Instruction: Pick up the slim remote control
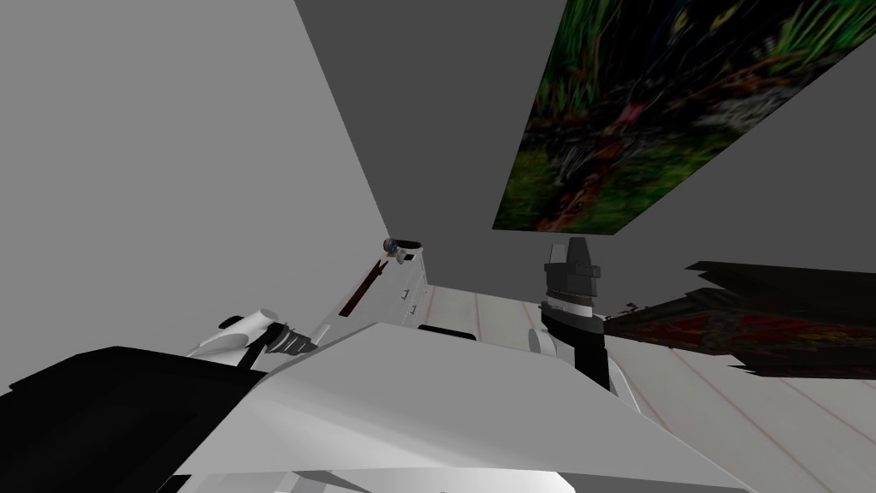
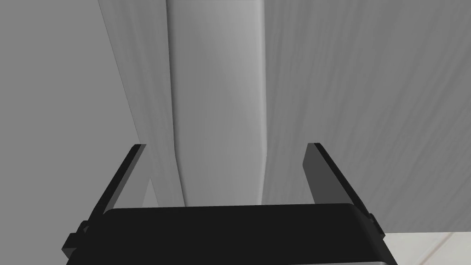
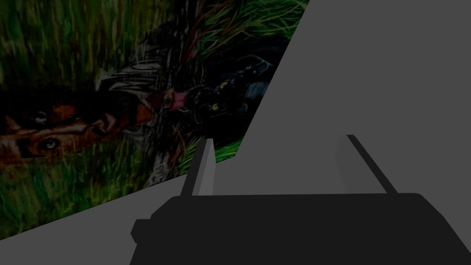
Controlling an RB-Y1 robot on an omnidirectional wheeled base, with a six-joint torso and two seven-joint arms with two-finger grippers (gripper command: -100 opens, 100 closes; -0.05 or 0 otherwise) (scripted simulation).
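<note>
Fingers (image 2: 319, 175) of my left gripper (image 2: 225, 146) and right gripper (image 3: 278, 138) stood spread, empty. The slim remote (image 1: 362, 289) lay on the white cabinet (image 1: 414, 282).

- I see a white cabinet (image 1: 395, 276) along the left wall, with a slim dark remote (image 1: 363, 289) lying flat on top.
- A small dark object (image 1: 399, 246) sits at its far end.

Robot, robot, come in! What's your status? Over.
Left pincer open, right pincer open, both empty. Slim dark remote on white cabinet ahead left, untouched. Small round thing past it, not blocking.
</note>
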